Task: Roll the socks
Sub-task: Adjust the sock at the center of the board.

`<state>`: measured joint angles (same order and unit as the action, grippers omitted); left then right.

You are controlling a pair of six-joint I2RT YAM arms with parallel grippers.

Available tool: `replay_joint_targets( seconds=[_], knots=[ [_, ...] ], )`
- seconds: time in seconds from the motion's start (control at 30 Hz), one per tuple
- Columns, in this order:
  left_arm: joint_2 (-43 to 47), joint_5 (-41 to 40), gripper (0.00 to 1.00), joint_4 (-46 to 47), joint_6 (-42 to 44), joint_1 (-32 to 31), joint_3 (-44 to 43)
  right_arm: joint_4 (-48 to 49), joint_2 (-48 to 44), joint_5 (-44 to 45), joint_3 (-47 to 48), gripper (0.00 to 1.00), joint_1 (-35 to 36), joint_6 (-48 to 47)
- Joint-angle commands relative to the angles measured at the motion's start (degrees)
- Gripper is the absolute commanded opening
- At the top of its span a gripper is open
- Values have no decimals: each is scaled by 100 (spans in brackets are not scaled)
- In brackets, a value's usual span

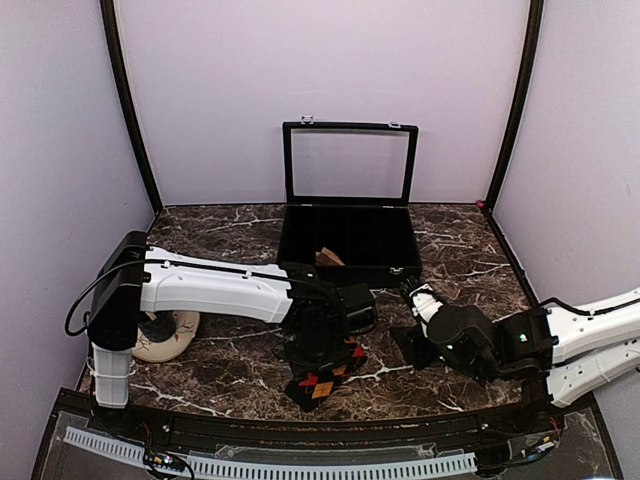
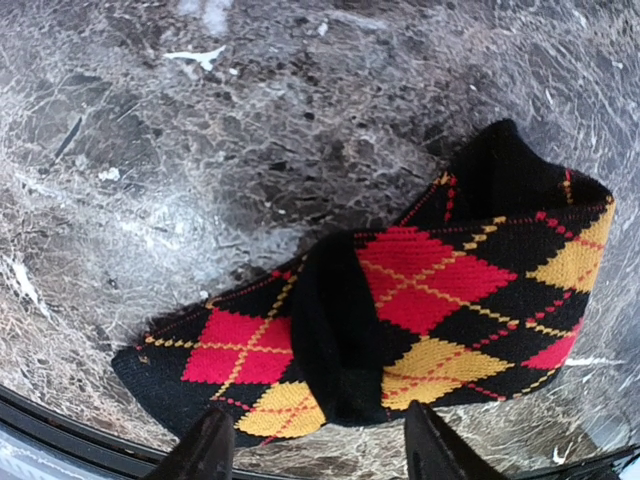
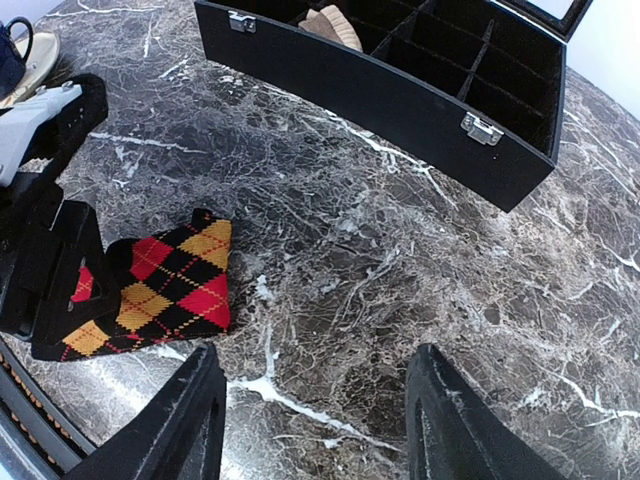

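Observation:
The socks point(image 2: 430, 290) are a black, red and yellow argyle pair lying folded on the marble table point(image 1: 230, 360), with a black band point(image 2: 340, 340) wrapped over the middle. They also show in the top view point(image 1: 322, 383) and the right wrist view point(image 3: 170, 285). My left gripper point(image 2: 320, 452) hovers right over them, open, one finger on each side of the band's near end, holding nothing. It shows in the top view point(image 1: 325, 358) too. My right gripper point(image 3: 320, 425) is open and empty over bare marble to the right of the socks; in the top view point(image 1: 408, 322) it sits near the box's front.
A black compartment box point(image 1: 350, 270) with its lid raised stands at the back centre, with a tan item point(image 1: 328, 257) inside. A beige round dish point(image 1: 170, 338) holding something dark sits at the left beside the left arm. The table's front edge is just below the socks.

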<state>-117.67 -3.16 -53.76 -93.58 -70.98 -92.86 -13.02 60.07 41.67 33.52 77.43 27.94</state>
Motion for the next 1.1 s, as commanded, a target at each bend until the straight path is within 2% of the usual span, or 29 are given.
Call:
replay_joint_targets(
  seconds=[0.0,0.67,1.07],
  knots=[
    [-2,-174,57,-280,-79,45,70,288,88,-60,26,57,-69,-121],
    [-133,-112,49,-66,107,232,257,427,202,-174,4,57,-192,-205],
    [-262,-9,22,67,175,269,212,520,227,-286,-39,57,-327,-350]
  ],
)
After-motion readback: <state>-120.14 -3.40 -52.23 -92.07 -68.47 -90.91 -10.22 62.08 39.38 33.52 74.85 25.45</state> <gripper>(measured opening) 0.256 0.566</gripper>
